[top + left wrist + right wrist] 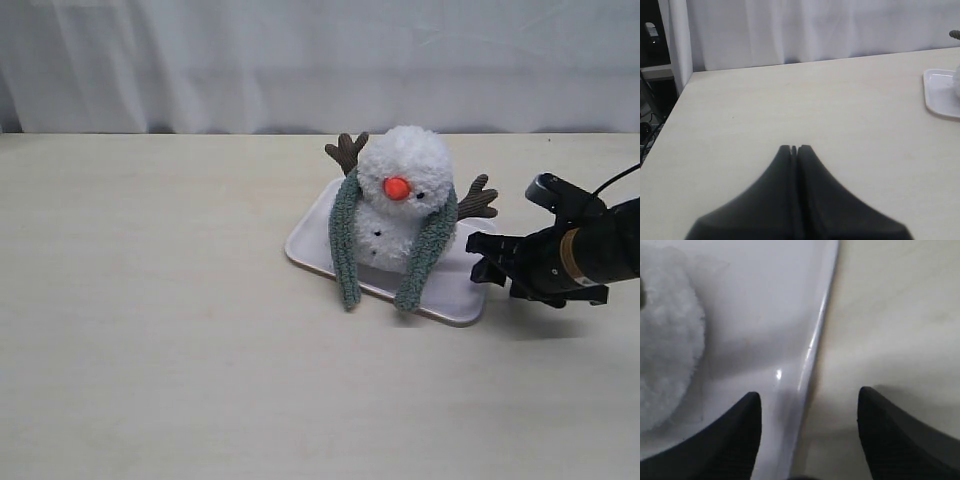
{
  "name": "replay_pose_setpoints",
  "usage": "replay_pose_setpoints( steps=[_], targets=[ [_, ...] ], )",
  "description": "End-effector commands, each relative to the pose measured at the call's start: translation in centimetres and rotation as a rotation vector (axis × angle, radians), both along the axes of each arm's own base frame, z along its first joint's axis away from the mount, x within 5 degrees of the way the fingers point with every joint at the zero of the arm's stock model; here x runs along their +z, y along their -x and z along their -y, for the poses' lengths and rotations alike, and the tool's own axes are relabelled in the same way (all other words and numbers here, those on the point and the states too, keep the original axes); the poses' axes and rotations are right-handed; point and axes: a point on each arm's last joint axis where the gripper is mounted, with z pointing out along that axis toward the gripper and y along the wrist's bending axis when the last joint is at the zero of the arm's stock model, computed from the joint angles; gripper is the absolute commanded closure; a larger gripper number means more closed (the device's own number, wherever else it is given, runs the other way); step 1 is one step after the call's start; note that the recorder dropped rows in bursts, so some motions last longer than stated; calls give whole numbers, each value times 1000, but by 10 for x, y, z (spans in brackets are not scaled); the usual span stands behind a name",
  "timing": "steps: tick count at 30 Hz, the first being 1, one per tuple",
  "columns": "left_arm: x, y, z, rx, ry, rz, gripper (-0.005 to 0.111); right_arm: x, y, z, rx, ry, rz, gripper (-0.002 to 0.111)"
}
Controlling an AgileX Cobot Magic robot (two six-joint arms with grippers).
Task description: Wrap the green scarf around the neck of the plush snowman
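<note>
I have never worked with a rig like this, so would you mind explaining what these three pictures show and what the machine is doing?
This is a robot with two arms, each ending in a two-fingered tool. One picture is taken from a camera off the arms; the other two come from cameras on each wrist, looking along the fingers.

On the pale wooden table lies a white rectangular tray. On it sits a fluffy white plush snowman with an orange nose. A fuzzy grey-green scarf is draped around its neck, both ends hanging down its front.

The right tool is open and holds nothing; it sits over the tray's edge beside the snowman. The left tool is shut and empty, over bare table away from the tray, and does not appear in the outside picture.
</note>
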Motion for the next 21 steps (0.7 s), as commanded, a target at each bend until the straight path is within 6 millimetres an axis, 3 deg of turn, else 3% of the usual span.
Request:
replay_pose_setpoints(
  steps=[1,5,11,21],
  targets=[
    [1,0,0,-8,1,13,107,-11,-6,-2,3,-44,-30,54],
    [1,0,0,-8,1,13,107,-21,-7,-2,11,-40,-54,57],
    [1,0,0,-8,1,13,107,-20,-7,-2,34,-27,-49,84],
    [1,0,0,-8,1,13,107,-16,-11,-13,106,7,-16,86]
  ],
)
